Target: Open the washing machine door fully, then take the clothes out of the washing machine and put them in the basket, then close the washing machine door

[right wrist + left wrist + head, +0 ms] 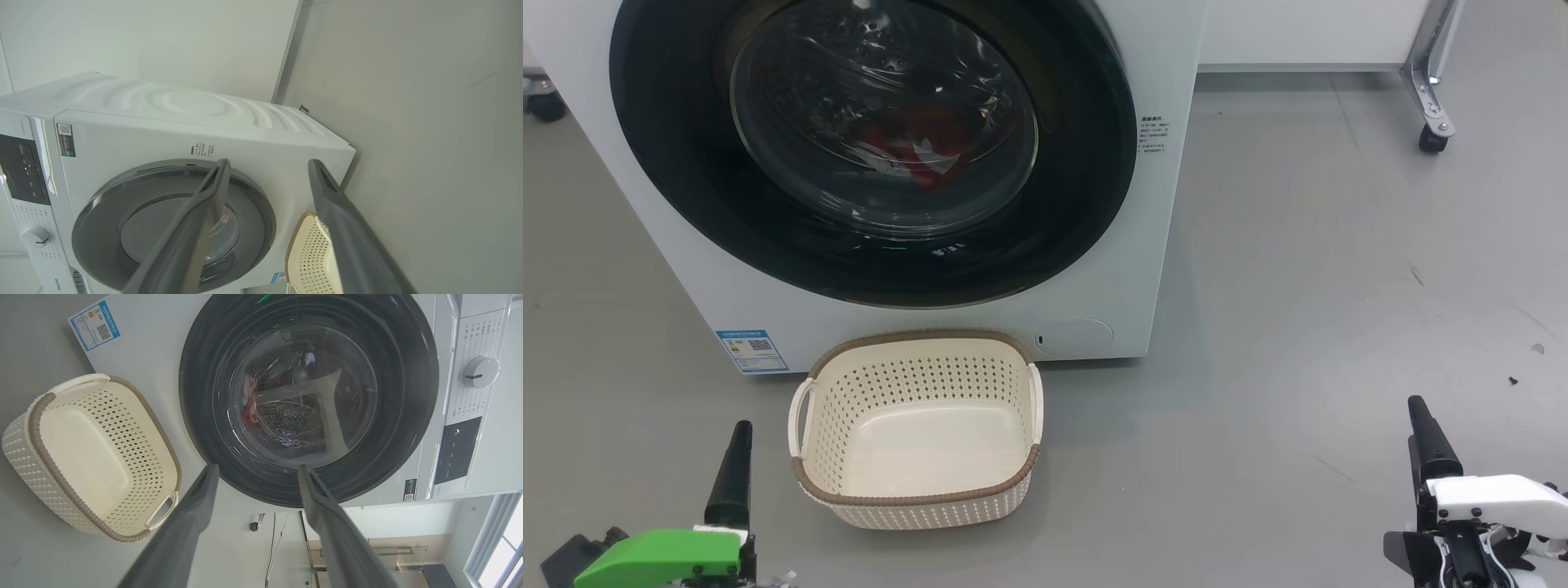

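— Grey floor (1298,327) all round, and the washing machine (1168,245) stands on it. Is its door open?
— No. The washing machine door (1086,204) is shut flat on the front of the machine. You can see the clothes (915,151) through the glass, red ones, inside the machine.
— Where is the basket (915,510)?
— On the floor, right at the foot of the machine, under the door. Nothing is in it.
— And the pincers?
— The left pincer (258,468) is wide open and holds nothing. The right pincer (269,163) is the same. Both are well back from the machine.
— What could go wrong?
— I think the door rim is shiny and smooth, so a pincer may slip off when it pulls. An arm reaching low may bump the basket and push it away from the machine. Then the clothes could drop on the floor and not in the basket. And if the door only opens halfway, an arm may knock it going in.
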